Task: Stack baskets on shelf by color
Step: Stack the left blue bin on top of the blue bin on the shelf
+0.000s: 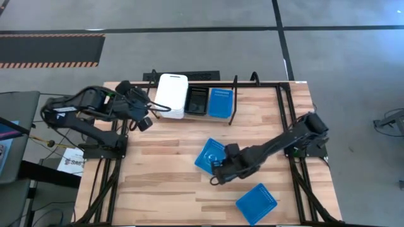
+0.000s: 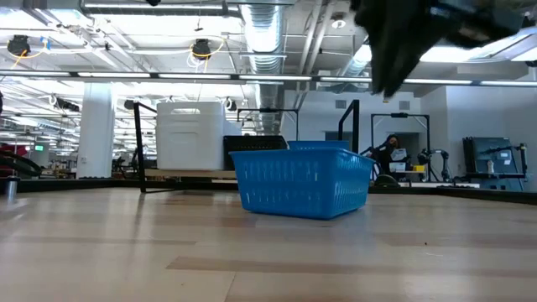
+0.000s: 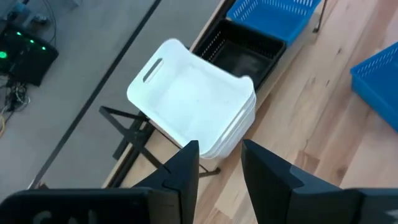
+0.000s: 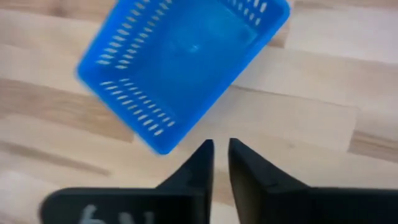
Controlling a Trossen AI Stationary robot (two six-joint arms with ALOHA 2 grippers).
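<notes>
Just ahead of the right claw [image 4: 221, 149], a blue basket [image 4: 180, 65] is lying on the tabletop [image 1: 158, 176], not grasped; the fingers are standing slightly parted with nothing between them. Left claw [image 3: 219, 155] is hovering open beside the white stack [image 1: 172, 94] on the shelf [image 1: 233, 101]. Low view is cutting the right claw off.

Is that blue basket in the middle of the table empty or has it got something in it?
Empty. The blue basket sits upright on the table, its smooth bottom bare inside.
</notes>
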